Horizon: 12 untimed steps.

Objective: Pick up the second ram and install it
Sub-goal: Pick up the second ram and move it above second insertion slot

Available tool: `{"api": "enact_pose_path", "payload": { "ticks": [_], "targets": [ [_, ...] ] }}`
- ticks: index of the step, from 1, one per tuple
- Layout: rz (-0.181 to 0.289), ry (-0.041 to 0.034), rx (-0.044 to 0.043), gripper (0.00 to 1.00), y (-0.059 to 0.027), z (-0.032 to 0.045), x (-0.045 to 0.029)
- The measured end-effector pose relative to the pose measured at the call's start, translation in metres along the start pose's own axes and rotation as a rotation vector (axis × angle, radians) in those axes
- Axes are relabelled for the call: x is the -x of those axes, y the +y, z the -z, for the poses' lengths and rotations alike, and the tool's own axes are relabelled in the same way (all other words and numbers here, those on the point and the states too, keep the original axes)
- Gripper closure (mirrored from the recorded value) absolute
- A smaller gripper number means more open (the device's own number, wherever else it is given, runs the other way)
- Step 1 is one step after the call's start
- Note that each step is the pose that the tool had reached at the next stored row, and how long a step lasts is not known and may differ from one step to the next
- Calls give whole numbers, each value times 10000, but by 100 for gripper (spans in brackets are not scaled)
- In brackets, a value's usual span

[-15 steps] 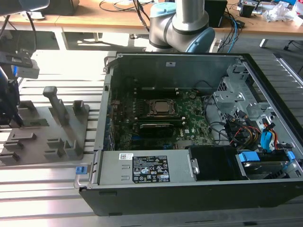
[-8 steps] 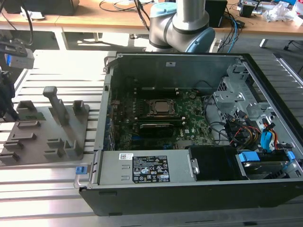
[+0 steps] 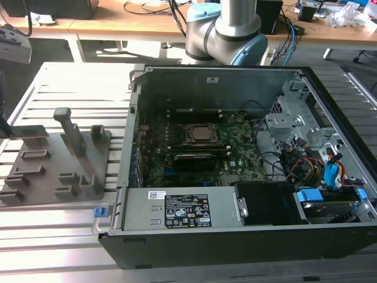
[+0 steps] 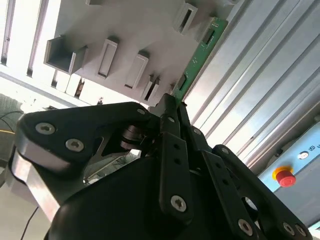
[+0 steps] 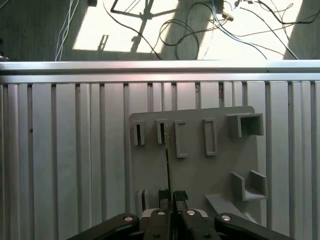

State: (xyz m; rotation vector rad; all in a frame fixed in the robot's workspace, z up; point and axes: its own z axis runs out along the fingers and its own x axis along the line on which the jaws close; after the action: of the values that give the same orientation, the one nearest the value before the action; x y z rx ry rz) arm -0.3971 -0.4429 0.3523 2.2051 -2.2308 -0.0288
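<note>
As I watch through the second wrist view, my gripper point(image 4: 172, 104) has its jaws pinched narrow on one end of the ram point(image 4: 197, 57). The green stick juts straight out past the fingertips, with the grey holder point(image 4: 125, 25) just beyond.

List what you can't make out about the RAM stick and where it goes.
The second ram's gripped end: second wrist view, covered by the gripper.
Its chips: first wrist view, edge-on, a thin line.
Whether it touches the gray holder: neither wrist view settles it.
Which slots on the motherboard are filled: exterior view, too small and dark.
</note>
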Motion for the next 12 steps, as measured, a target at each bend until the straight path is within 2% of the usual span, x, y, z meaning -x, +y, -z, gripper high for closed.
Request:
{"api": "enact_pose_path", "payload": {
  "ticks": [4, 7, 9, 12],
  "targets": [
    [0, 0, 0, 86, 3, 200, 2],
    [0, 0, 0, 86, 5, 291, 3],
    [0, -1, -1, 86, 7, 420, 4],
    [0, -1, 0, 86, 8, 509, 5]
  ]
}}
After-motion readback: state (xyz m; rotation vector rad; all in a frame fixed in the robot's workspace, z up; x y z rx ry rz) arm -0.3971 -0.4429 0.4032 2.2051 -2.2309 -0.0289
